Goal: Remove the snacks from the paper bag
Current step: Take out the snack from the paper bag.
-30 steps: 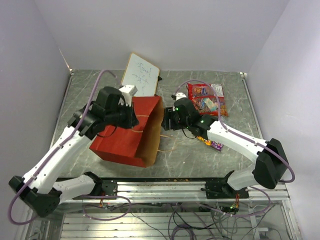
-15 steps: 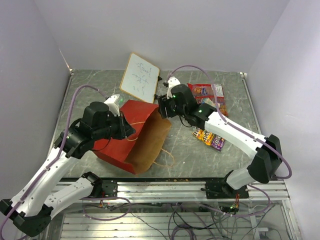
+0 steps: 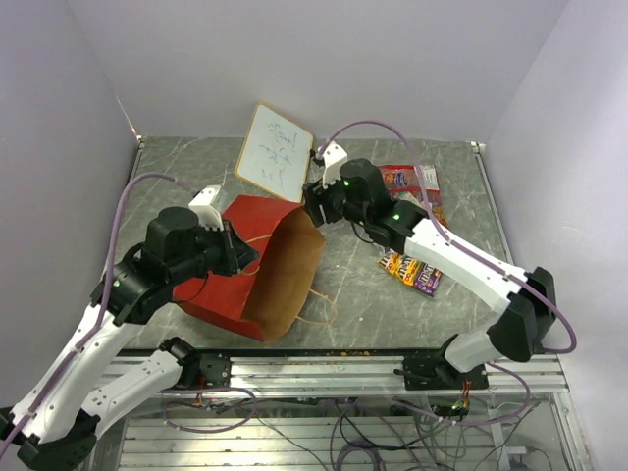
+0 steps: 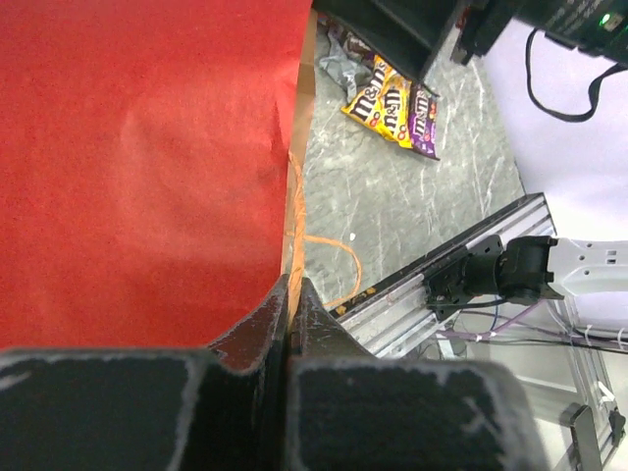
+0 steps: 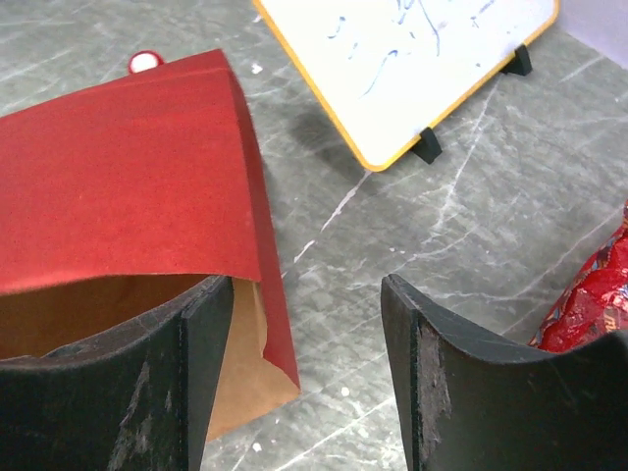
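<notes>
The paper bag point(image 3: 231, 280) lies tilted on its side, red outside, with its brown mouth point(image 3: 291, 270) facing front right. My left gripper point(image 3: 234, 253) is shut on the bag's tan handle; in the left wrist view the jaws point(image 4: 290, 299) pinch it. My right gripper point(image 3: 312, 204) is open and empty at the far corner of the mouth, and its left finger point(image 5: 201, 363) sits against the bag's rim point(image 5: 250, 235). The red candy bag point(image 3: 404, 181) lies behind the right arm. Small yellow and purple packets point(image 3: 412, 273) lie on the table, also in the left wrist view point(image 4: 392, 103).
A white tilted whiteboard point(image 3: 276, 151) stands just behind the bag, close to my right gripper point(image 5: 422, 59). A bottle with a red cap point(image 5: 144, 62) stands beyond the bag. The metal rail point(image 3: 324, 365) runs along the near table edge.
My left arm pulled back toward the near left, swinging the bag so its mouth faces front right. My right gripper rose near the mouth's far corner.
</notes>
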Robot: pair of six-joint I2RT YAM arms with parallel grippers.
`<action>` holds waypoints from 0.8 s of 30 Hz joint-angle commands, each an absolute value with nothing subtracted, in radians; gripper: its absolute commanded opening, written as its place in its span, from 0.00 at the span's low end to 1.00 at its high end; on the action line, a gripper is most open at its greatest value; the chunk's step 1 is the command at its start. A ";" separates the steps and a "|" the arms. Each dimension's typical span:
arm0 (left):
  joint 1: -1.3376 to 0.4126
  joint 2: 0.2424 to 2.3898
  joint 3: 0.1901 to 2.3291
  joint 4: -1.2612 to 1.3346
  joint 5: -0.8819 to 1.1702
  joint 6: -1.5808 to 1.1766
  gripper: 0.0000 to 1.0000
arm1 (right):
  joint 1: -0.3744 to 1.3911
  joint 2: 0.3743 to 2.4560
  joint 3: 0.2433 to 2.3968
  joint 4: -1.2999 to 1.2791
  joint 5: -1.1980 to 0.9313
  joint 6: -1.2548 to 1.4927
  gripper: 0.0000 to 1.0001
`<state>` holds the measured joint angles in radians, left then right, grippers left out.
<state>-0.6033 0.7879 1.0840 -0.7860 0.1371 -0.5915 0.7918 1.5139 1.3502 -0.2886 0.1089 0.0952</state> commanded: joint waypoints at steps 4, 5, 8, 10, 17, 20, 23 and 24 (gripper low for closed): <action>-0.603 0.678 1.048 -0.757 0.127 -0.607 0.07 | 0.823 1.362 1.204 -0.161 0.007 0.000 0.63; -0.603 0.673 1.058 -0.770 0.123 -0.603 0.07 | 0.826 1.344 1.183 -0.150 -0.002 -0.011 0.63; -0.603 0.653 1.089 -0.818 0.065 -0.586 0.07 | 0.830 1.282 1.103 -0.124 -0.028 -0.071 0.64; -0.603 0.643 1.105 -0.841 0.026 -0.577 0.07 | 0.830 1.237 1.047 -0.115 -0.024 -0.126 0.65; -0.603 0.634 1.120 -0.857 -0.056 -0.620 0.07 | 0.835 1.103 0.945 -0.124 -0.046 -0.314 0.66; -0.603 0.617 1.122 -0.860 -0.100 -0.636 0.07 | 0.834 1.054 0.924 -0.127 -0.037 -0.412 0.66; -0.603 0.612 1.133 -0.894 -0.140 -0.641 0.07 | 0.841 1.002 0.884 -0.119 -0.129 -0.574 0.65; -0.603 0.616 1.136 -0.907 -0.146 -0.642 0.07 | 0.848 0.987 0.867 -0.100 -0.170 -0.614 0.65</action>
